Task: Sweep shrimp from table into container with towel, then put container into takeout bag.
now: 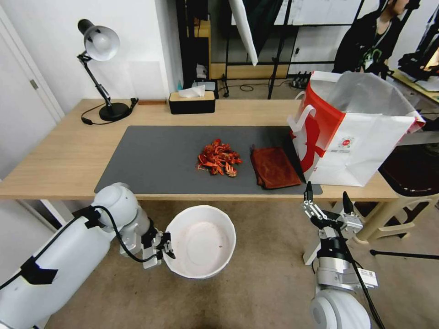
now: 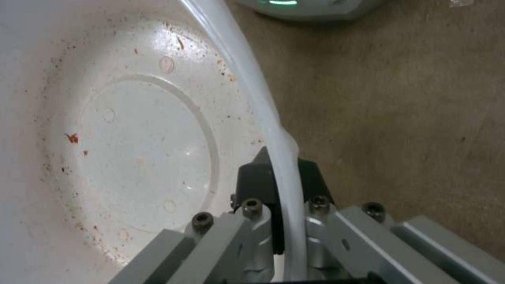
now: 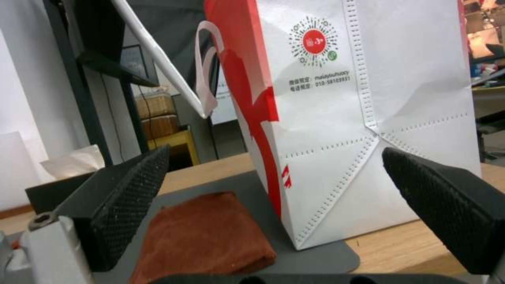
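A pile of red-orange shrimp [image 1: 218,158] lies mid-mat on the table [image 1: 59,160]. Right of it lies the folded rust-red towel [image 1: 274,167] [image 3: 205,236]. The white and red takeout bag [image 1: 352,137] [image 3: 337,118] stands open at the table's right end. Below the table's front edge, my left gripper [image 1: 165,249] [image 2: 281,185] is shut on the rim of the white container [image 1: 201,241] [image 2: 131,150], holding it over the floor. My right gripper [image 1: 327,198] [image 3: 274,185] stands open just in front of the table edge, near the towel and bag, with nothing between its fingers.
A dark grey mat [image 1: 151,160] covers the table's middle. A black tissue box [image 1: 192,101] and a desk lamp [image 1: 103,68] stand at the back. A stool [image 1: 407,192] is to the right of the table. Brown carpet lies below.
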You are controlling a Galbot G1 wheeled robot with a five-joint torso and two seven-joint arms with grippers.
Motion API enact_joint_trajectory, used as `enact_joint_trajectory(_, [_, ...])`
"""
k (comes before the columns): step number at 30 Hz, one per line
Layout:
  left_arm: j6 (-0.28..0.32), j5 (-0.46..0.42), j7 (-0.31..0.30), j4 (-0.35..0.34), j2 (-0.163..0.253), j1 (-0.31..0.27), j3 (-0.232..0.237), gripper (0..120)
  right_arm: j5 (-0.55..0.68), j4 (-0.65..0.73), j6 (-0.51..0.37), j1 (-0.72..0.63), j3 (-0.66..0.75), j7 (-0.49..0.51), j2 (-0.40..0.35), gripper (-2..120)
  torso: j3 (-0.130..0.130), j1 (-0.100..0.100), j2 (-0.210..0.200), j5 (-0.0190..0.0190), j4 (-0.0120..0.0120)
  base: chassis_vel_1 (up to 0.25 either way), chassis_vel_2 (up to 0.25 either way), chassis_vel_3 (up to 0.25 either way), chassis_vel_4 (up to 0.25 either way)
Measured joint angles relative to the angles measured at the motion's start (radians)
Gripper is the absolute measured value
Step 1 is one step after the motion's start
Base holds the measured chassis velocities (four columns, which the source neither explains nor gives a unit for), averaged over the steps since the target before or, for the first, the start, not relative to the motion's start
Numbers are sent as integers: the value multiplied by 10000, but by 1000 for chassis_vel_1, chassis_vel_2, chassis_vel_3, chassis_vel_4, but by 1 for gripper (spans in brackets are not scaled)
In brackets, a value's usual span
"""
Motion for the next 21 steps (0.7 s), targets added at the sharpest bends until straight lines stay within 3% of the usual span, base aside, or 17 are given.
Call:
enact_joint_trajectory(8, [0,81,3,521,-265,-914,666,0,-32,4,-7,-11,27,0,62,100,0,1,0,0,-1,0,0,0,0])
enact_joint_trajectory(21, [0,-46,2,1089,-433,-1637,1292,0,-190,-154,-92,239,-21,0,203,100,0,1,0,0,0,0,0,0,0])
